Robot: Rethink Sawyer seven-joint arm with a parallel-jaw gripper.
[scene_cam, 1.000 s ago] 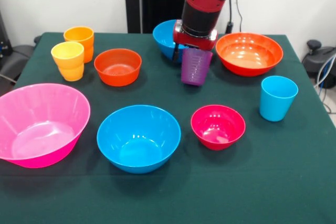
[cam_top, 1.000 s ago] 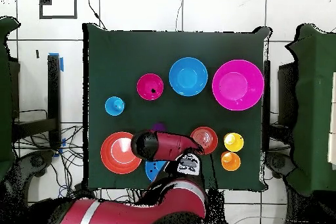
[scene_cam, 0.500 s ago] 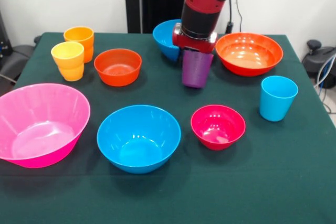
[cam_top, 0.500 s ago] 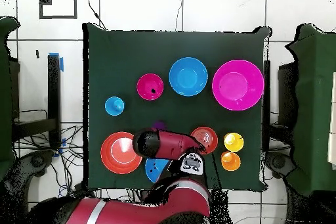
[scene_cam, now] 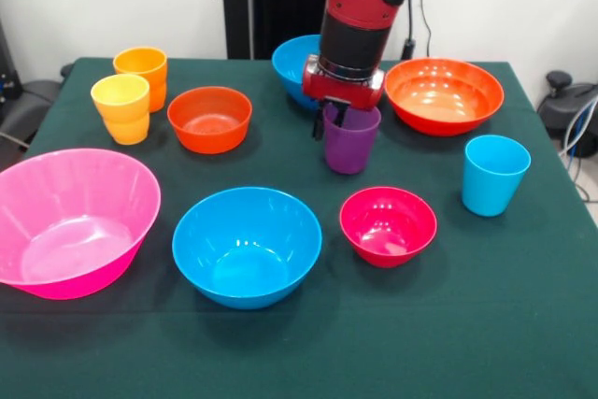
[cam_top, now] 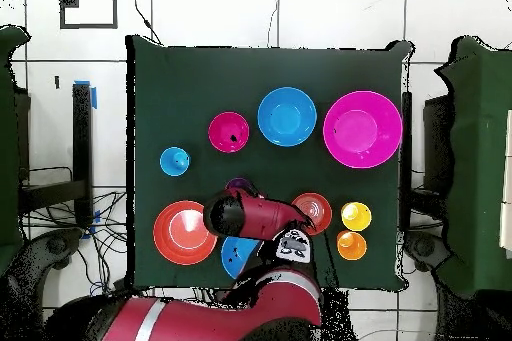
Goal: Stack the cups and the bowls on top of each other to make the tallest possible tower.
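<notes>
The purple plastic tumbler [scene_cam: 351, 140] is standing upright on the green cloth surface [scene_cam: 486, 306], between the far medium blue bowl [scene_cam: 292, 64] and the small crimson bowl [scene_cam: 388, 225]. The fingers [scene_cam: 331, 122] are straddling its rim, one inside, one outside; whether they are clamping it I cannot tell. No tower is standing yet. If they are lifting off-centre, the tumbler is likely tipping toward the wide orange bowl [scene_cam: 443, 93], just beside it.
</notes>
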